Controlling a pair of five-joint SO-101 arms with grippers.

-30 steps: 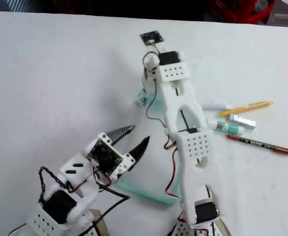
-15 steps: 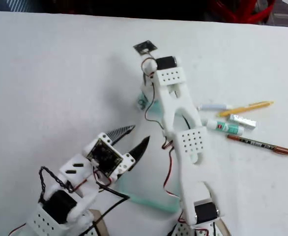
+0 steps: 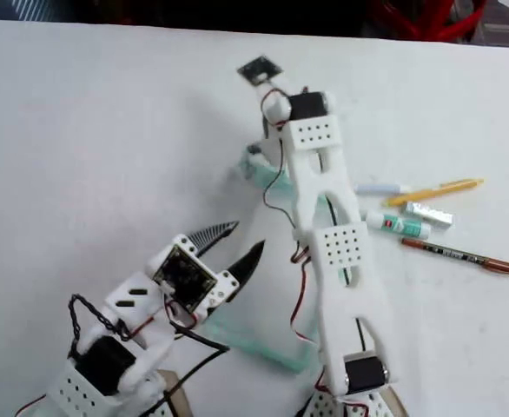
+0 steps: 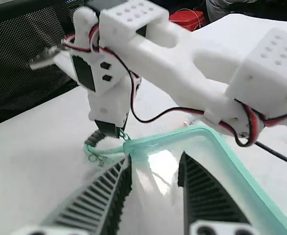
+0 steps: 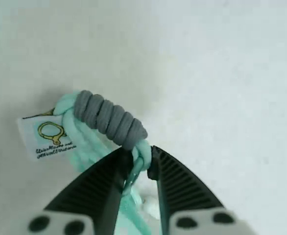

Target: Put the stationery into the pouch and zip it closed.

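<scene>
The outstretched right claw [image 5: 140, 160] pinches the zipper cord [image 5: 110, 118]; the left claw [image 4: 154, 161] hangs spread above the pouch [image 4: 218, 142].

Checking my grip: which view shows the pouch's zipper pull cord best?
Right wrist view: the pull cord sits close up, pinched between the right gripper fingers. Left wrist view shows it farther off at the pouch corner; high view has the right arm covering most of it.

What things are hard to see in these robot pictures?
Pouch: high view, the right arm covers its middle, so whether the zip is shut is unclear.
Zip cord: right wrist view, the right hand pinches it and hides its end.
Tag: right wrist view, print too blurred.
</scene>
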